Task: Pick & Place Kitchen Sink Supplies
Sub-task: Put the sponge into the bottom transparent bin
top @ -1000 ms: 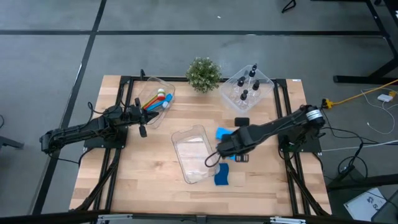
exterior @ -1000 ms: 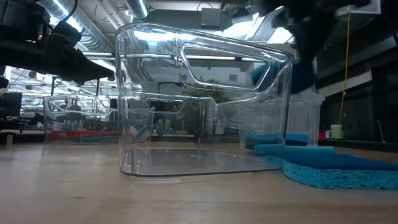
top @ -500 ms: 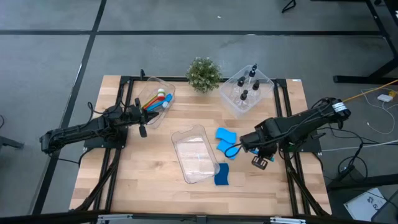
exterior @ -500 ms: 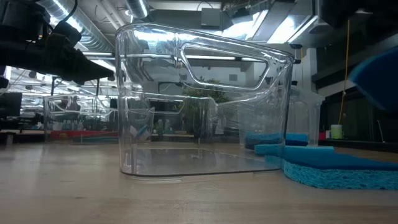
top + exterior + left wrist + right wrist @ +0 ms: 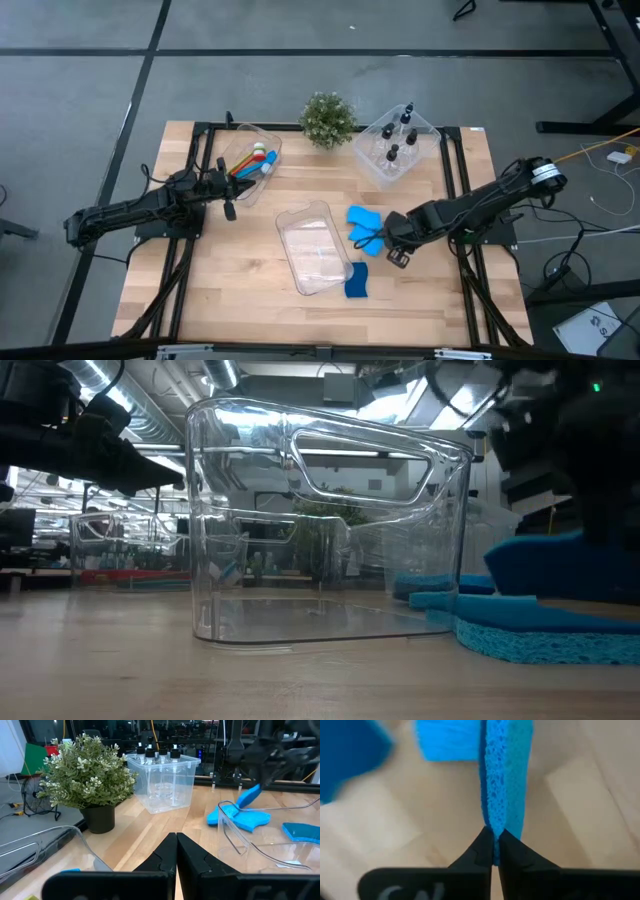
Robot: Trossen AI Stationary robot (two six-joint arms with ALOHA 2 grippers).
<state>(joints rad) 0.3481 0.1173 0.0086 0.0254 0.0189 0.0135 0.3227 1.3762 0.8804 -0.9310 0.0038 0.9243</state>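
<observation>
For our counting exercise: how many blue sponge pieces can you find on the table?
4. Two sponges lie right of the empty bin, one lies at the bin's near corner, and one is pinched in the right pincer. More may be hidden.

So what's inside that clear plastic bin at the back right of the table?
The clear plastic bin holds small clear black-capped bottles standing upright; four caps show from above. Nothing else is visible inside.

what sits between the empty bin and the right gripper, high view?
Blue sponge pieces on the wood, beside the empty bin. The right gripper is shut on another sponge, shown in its wrist view.
</observation>
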